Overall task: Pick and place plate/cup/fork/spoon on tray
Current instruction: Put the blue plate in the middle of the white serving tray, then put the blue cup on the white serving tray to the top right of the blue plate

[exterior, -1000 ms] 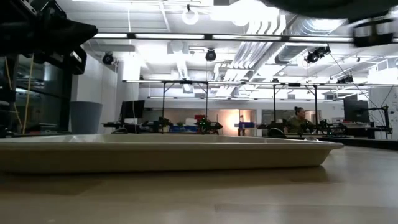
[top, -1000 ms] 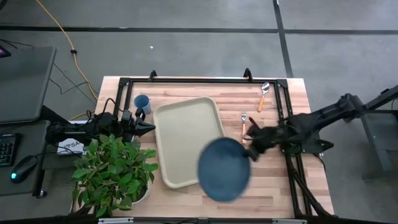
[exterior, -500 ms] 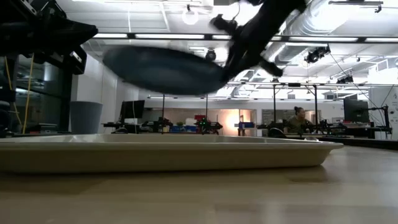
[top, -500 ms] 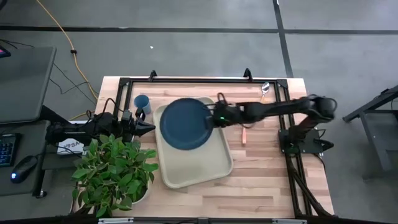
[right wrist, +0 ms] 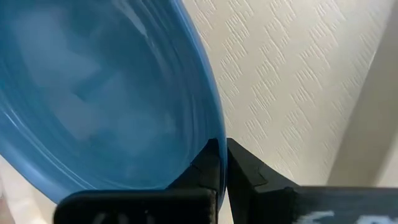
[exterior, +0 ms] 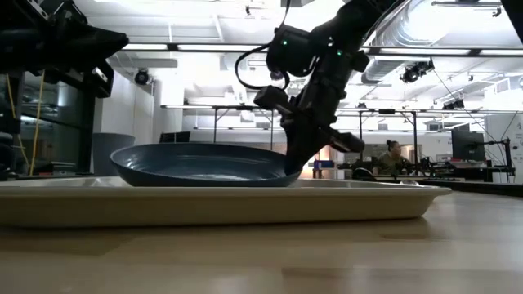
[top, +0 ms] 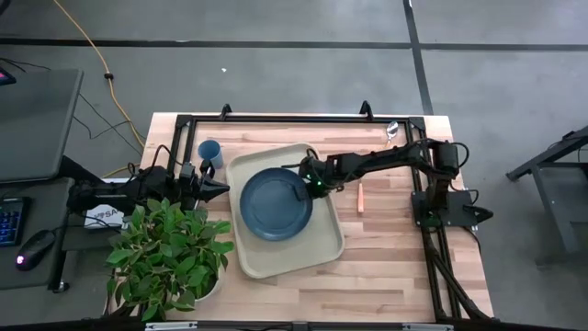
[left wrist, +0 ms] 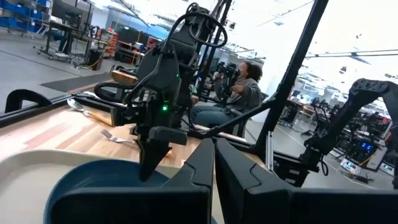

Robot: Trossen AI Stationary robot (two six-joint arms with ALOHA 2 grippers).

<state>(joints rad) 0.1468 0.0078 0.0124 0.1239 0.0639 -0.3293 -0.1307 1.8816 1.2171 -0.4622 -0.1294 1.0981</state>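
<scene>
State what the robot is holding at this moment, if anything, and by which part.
The right tool pinches the plate by its rim on the side toward the right arm, the plate sitting on the tray. The left tool holds nothing.

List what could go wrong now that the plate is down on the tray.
1. The right gripper is still pinching the plate rim; pulling away before opening could drag or tip the plate on the tray.
2. The fork lies on the table just beside the tray, under the right arm's path; a low retreat could knock it.
3. The plate fills much of the tray, leaving little room for the cup.
</scene>
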